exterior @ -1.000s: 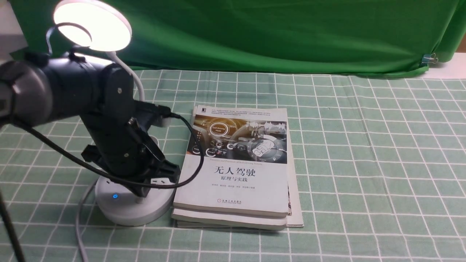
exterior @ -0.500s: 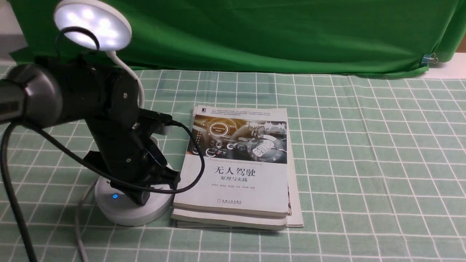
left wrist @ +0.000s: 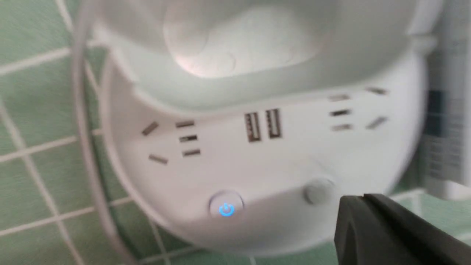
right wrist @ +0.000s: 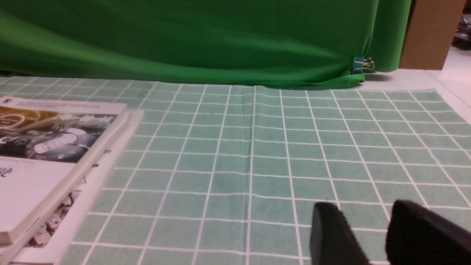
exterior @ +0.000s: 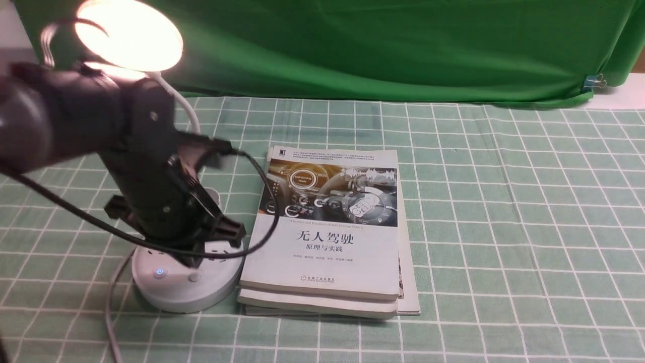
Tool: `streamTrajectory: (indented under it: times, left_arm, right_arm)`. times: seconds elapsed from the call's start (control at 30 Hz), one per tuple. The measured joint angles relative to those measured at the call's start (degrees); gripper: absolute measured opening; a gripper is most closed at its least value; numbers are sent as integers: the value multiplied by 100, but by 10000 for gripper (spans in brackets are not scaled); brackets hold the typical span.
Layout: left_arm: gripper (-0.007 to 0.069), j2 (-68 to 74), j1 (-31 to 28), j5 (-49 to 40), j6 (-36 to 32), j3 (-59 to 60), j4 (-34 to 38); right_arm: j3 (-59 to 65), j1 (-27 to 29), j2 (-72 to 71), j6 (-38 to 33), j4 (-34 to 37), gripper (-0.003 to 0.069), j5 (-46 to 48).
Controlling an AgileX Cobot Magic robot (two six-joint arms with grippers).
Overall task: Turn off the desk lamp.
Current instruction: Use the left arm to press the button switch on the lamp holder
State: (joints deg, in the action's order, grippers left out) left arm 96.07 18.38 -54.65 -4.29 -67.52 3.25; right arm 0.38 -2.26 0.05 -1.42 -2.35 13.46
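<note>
The desk lamp stands at the table's left, and its round head (exterior: 128, 35) glows warm at the top. Its white round base (exterior: 176, 297) carries a blue-lit power button (exterior: 159, 273) and a plain round button (exterior: 193, 277). My left gripper (exterior: 195, 261) hangs shut just above the base, its tip a little behind the plain button. In the left wrist view the shut tip (left wrist: 362, 197) sits beside the grey button (left wrist: 318, 190), apart from the blue button (left wrist: 226, 209); the cup holder (left wrist: 239, 48) is behind. My right gripper (right wrist: 364, 208) is open over bare cloth.
A stack of books (exterior: 327, 237) lies right beside the lamp base. The lamp's grey cord (exterior: 112, 302) trails off the base toward the front edge. A green checked cloth (exterior: 504, 227) covers the table and a green curtain (exterior: 378, 45) closes the back.
The lamp head went from bright white to dim cool white and is now warm bright. My left gripper dropped onto the base, then rose slightly, uncovering the plain button.
</note>
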Motion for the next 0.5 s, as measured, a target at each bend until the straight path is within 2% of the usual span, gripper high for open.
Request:
streamTrajectory:
  times: [0.23, 0.5]
  left_arm:
    - [0, -740, 0, 112, 0, 191, 7]
    - [0, -516, 0, 613, 0, 530, 1]
  right_arm:
    - [0, 0, 0, 0, 0, 242, 0]
    - [0, 0, 0, 0, 0, 242, 0]
